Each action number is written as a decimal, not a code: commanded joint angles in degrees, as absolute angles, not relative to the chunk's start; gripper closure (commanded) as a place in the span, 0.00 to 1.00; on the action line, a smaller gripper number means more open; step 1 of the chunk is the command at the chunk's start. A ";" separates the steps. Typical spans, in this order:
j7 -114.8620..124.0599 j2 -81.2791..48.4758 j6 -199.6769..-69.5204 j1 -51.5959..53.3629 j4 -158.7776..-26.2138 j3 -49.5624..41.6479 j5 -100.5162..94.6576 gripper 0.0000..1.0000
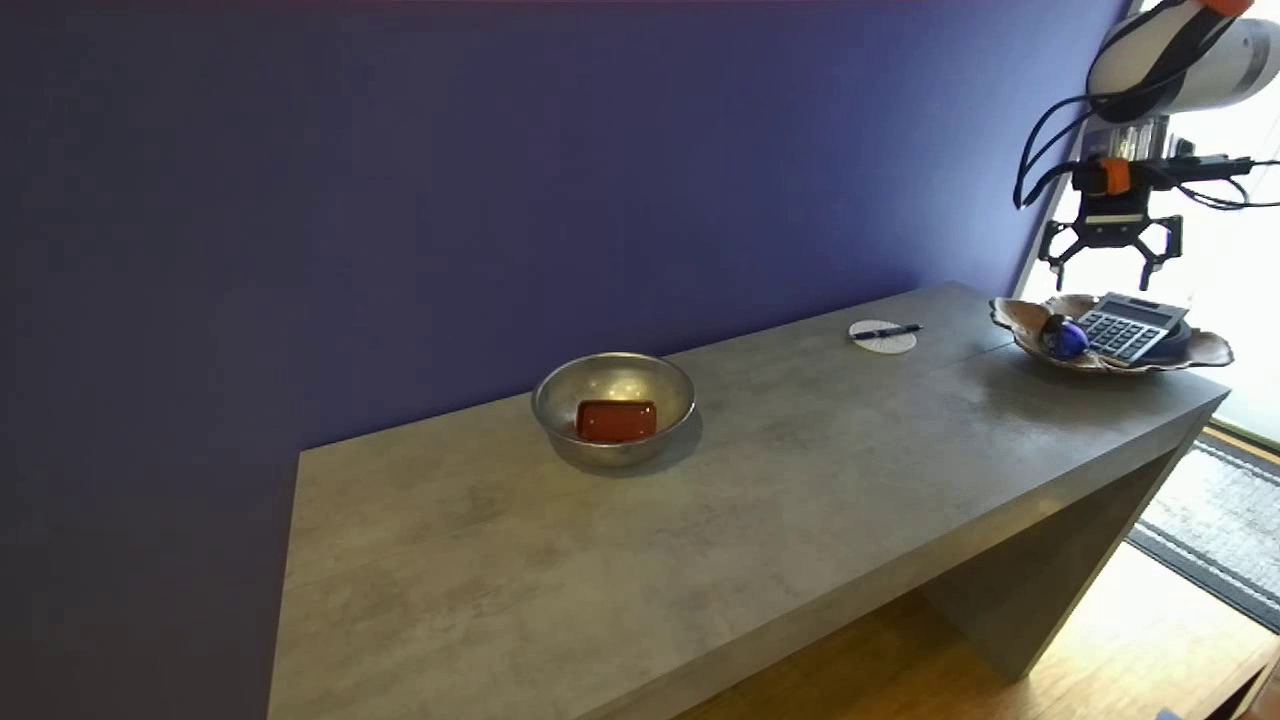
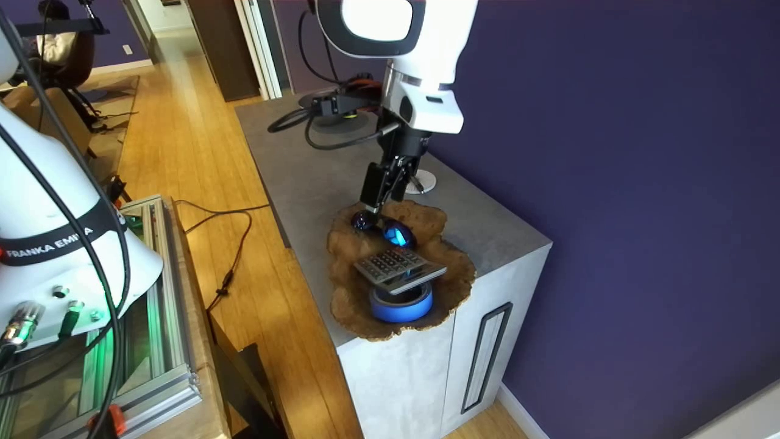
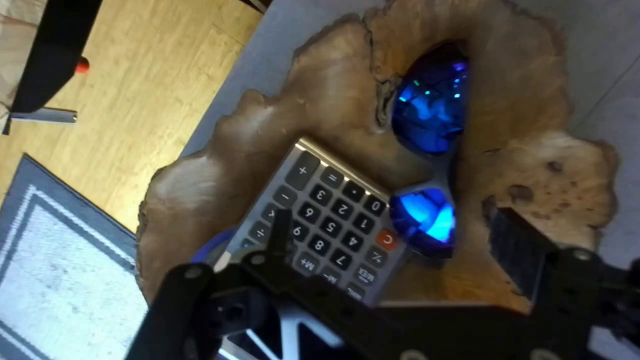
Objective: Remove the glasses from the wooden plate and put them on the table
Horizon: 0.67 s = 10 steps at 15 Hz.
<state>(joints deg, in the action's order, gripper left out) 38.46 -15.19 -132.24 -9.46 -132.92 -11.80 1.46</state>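
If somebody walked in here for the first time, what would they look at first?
My guess is the blue mirrored sunglasses, gleaming on the wavy-edged wooden plate beside a calculator. Next would probably come the open black gripper, hanging above that plate. After that, perhaps the shiny metal bowl, farther along the grey table, with a red rectangular item in it.

Purple wall (image 1: 560, 200), yellowish wooden floor (image 2: 180, 140) (with 1 grey-bordered rug (image 3: 70, 275)).

White arm (image 2: 442, 49) aloft; jaws spread apart, pointing down
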 commanded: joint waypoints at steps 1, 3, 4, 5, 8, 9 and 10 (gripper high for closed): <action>38.68 -16.09 -131.93 -8.65 -132.41 -12.93 1.76 0.00; 38.74 -17.11 -131.91 -8.41 -131.72 -12.79 1.66 0.00; 39.00 -18.07 -132.69 -7.96 -131.38 -12.39 1.88 0.00; 38.36 -18.57 -133.71 -7.69 -131.39 -11.86 2.42 0.00; 40.04 -19.77 -135.93 -5.78 -131.30 -12.08 1.17 0.00; 40.25 -20.23 -136.33 -5.28 -131.16 -12.24 1.08 0.00; 40.65 -20.74 -136.50 -4.89 -130.88 -12.46 1.06 0.00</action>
<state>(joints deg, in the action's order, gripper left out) 39.19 -19.11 -135.11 -6.17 -131.81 -11.82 1.56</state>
